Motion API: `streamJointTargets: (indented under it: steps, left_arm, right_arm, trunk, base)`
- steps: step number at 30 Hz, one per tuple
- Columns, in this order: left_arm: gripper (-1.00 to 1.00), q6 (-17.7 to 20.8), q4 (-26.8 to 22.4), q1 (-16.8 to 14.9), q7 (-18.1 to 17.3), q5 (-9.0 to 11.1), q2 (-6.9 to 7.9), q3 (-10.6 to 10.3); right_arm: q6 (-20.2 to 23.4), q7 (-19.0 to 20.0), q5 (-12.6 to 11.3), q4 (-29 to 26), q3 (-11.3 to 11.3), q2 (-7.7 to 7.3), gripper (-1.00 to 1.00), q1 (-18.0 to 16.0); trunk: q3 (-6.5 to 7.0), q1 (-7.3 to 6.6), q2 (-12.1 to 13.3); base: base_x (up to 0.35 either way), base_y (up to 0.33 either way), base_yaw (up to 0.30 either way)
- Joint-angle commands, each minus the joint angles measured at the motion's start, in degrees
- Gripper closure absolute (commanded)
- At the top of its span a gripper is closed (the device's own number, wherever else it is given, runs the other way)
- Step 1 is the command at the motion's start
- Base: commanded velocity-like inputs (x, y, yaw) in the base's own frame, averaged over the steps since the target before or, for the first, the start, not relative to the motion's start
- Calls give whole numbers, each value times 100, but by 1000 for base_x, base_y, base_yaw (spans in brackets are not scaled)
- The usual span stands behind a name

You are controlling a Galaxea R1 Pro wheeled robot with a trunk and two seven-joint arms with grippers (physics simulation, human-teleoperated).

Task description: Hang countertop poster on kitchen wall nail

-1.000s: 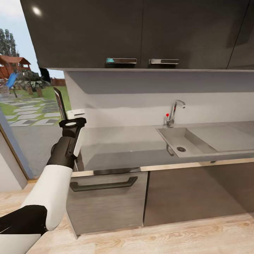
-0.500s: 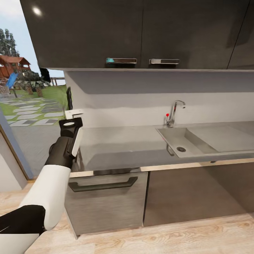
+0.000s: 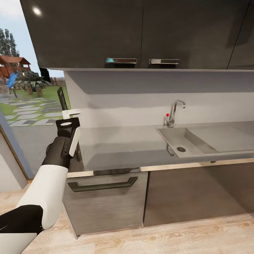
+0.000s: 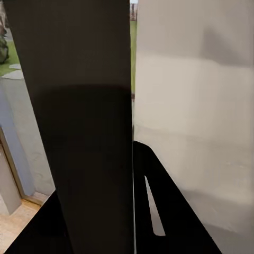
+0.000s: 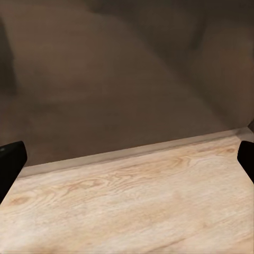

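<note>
We see our left gripper (image 3: 69, 114) raised just beyond the left end of the kitchen countertop (image 3: 120, 144). It is closed on the poster (image 3: 62, 98), which stands upright out of it, edge-on to the head camera, so only a thin dark strip shows. Its long axis is vertical, with the top leaning a little away from the wall side. In the left wrist view the poster's (image 4: 79, 127) plain dark back rises between the two black fingers (image 4: 164, 211), and we cannot read any artwork from here.

Our right gripper (image 5: 127, 159) hangs low over the pale wooden floor (image 5: 132, 201). Its two dark fingertips stand wide apart at both edges of its camera view, with nothing between them.

To the right of the left gripper the worktop runs long and flat, with bare metal up to the one inset sink (image 3: 181, 141). One chrome tap (image 3: 174, 112) with a red knob stands behind the sink. Behind the left gripper is the white wall (image 3: 141, 106), close to the poster's edge. Above are dark upper cabinets (image 3: 141, 31) with two metal handles (image 3: 121, 61). To its left the space is open toward a garden (image 3: 31, 106).
</note>
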Motion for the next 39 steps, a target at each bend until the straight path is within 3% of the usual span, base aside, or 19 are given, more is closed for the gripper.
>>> streamJointTargets:
  steps: [1, 6, 8, 14, 39]
  left_arm:
    - [100, 37, -6, -4, 8, -19, -4, 6]
    - [100, 41, -107, -4, 8, -19, -4, 6]
    - [100, 52, -495, -4, 8, -19, -4, 6]
    - [100, 51, -498, -4, 8, -19, -4, 6]
    - [100, 54, -513, -4, 0, 17, -4, -2]
  right_arm:
    - [-2, -39, 26, -4, 7, -2, -100, 1]
    - [-2, -39, 26, -2, 8, -2, -100, 1]
    - [-2, -39, 26, -7, 8, -2, -100, 1]
    - [-8, -40, 23, -18, 8, -1, -100, 1]
    - [-6, -39, 27, -3, 14, -2, -100, 1]
  trunk:
    - [-5, 0, -3]
    - [-5, 0, -3]
    - [-5, 0, -3]
    - [-5, 0, -3]
    - [-5, 0, -3]
  base:
    - [0, 0, 0]
    - [0, 0, 0]
    - [0, 0, 0]
    - [-49, 0, 0]
    - [-278, 0, 0]
